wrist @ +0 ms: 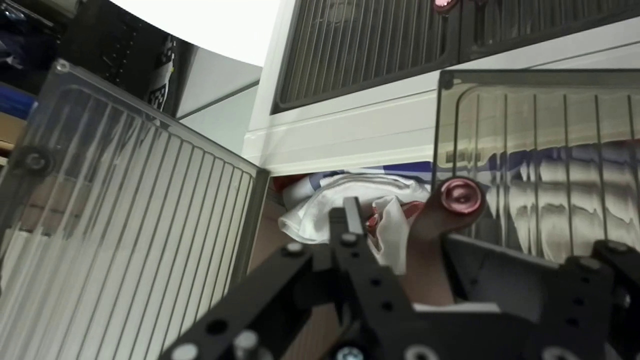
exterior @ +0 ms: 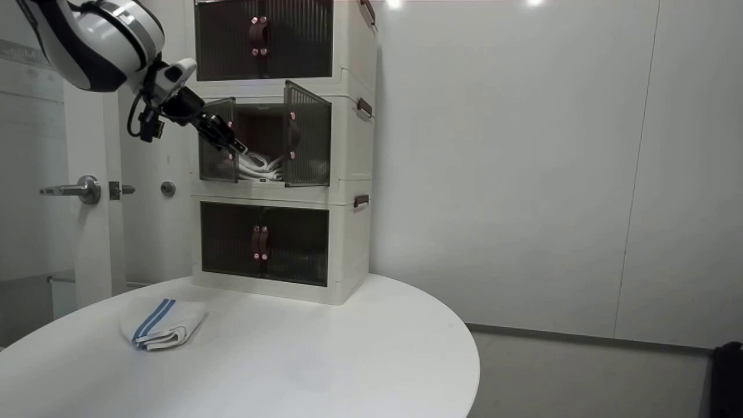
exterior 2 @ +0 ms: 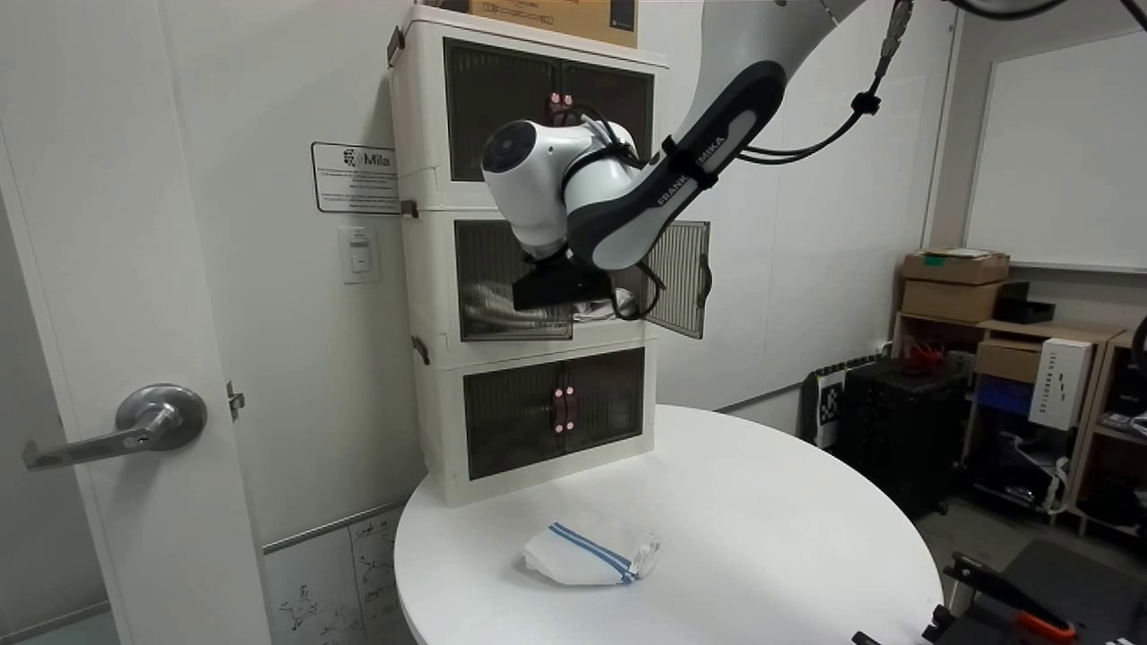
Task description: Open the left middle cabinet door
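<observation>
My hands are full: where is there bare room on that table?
The table is bare right of the folded cloth in an exterior view, from the stacked boxes to the rim. Crowded: the middle box, with gripper, left door and right door out front.

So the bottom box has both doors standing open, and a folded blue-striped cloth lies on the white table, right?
Not quite: it is the middle box whose left door and right door stand open; the bottom box is shut, as both exterior views show. The folded blue-striped cloth does lie on the white table.
</observation>
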